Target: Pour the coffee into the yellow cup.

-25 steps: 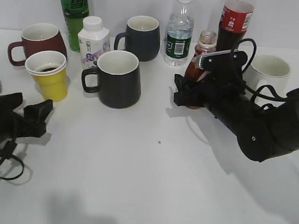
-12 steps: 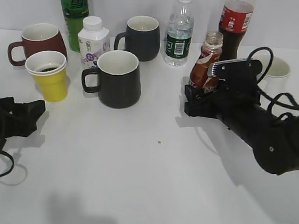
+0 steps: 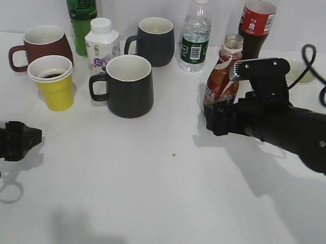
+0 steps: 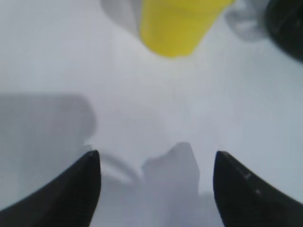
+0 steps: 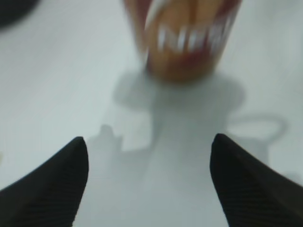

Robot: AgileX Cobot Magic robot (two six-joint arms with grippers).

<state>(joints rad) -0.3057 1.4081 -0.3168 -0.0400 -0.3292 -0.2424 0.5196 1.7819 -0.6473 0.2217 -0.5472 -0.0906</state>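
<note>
The yellow cup (image 3: pixel 54 82) stands at the left with dark coffee inside; its base shows at the top of the left wrist view (image 4: pixel 177 26). The brown coffee bottle (image 3: pixel 222 76) stands upright and uncapped at centre right; its blurred lower part shows in the right wrist view (image 5: pixel 187 40). My right gripper (image 3: pixel 214 120) is open and empty, just in front of the bottle and apart from it, as the right wrist view (image 5: pixel 149 184) shows. My left gripper (image 3: pixel 29 138) is open and empty at the far left, in front of the cup; the left wrist view (image 4: pixel 156 189) shows bare table between its fingers.
A dark red mug (image 3: pixel 41 45), two black mugs (image 3: pixel 126 85) (image 3: pixel 154 41), a white mug (image 3: pixel 299 72), a green bottle (image 3: pixel 80 14), a white milk bottle (image 3: pixel 101 45), a water bottle (image 3: pixel 196 35) and a cola bottle (image 3: pixel 256 25) stand along the back. A small crumb (image 3: pixel 173 155) lies mid-table.
My right gripper moved clear of the coffee bottle, which now stands upright, and backed away towards the front right. My left gripper drew back to the left.
</note>
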